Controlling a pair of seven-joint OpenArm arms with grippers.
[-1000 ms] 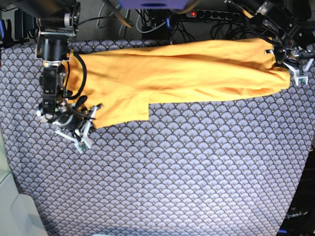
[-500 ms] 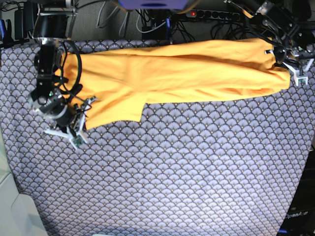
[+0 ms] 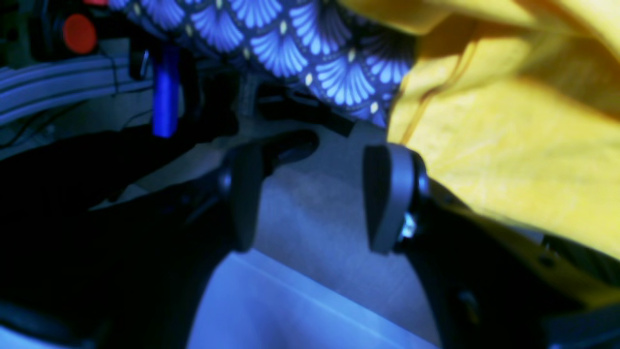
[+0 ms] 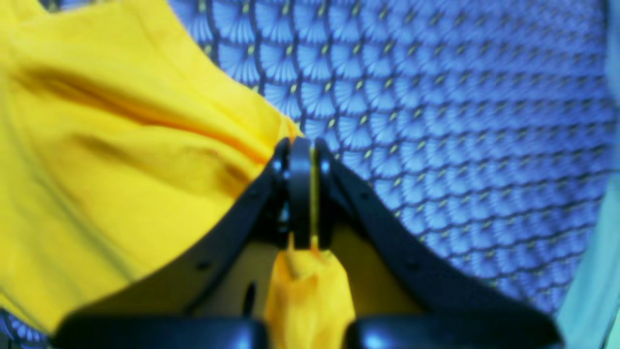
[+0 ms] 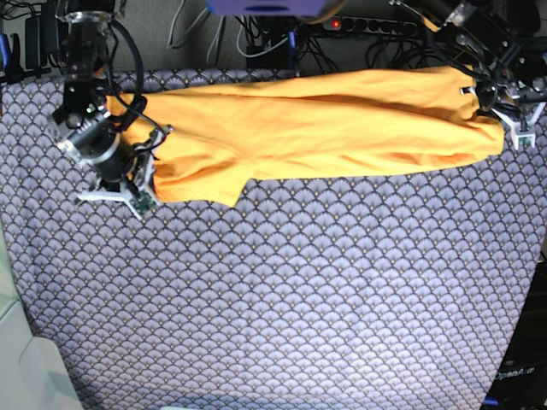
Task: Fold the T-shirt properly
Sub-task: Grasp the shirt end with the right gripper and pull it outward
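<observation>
Lying in a long band across the far side of the tabletop (image 5: 282, 290), the T-shirt (image 5: 316, 124) stretches between both arms. The right pincer (image 4: 302, 194) is pressed together, pinching a fold of yellow cloth. The left pincer (image 3: 310, 194) stands spread beside the shirt's other end, gripping nothing.

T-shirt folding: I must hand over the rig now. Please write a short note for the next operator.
Right gripper: shut on a pinch of the T-shirt, at the sleeve end on the base view's left.
Left gripper: open, nothing between the jaws, beside the shirt's other end at the table edge.
T-shirt: lies as a long band across the far side of the table cover, one sleeve sticking out toward the front.
Done: seems folded lengthwise.
Left: tuck the sleeve, fold the band across, release.
</observation>
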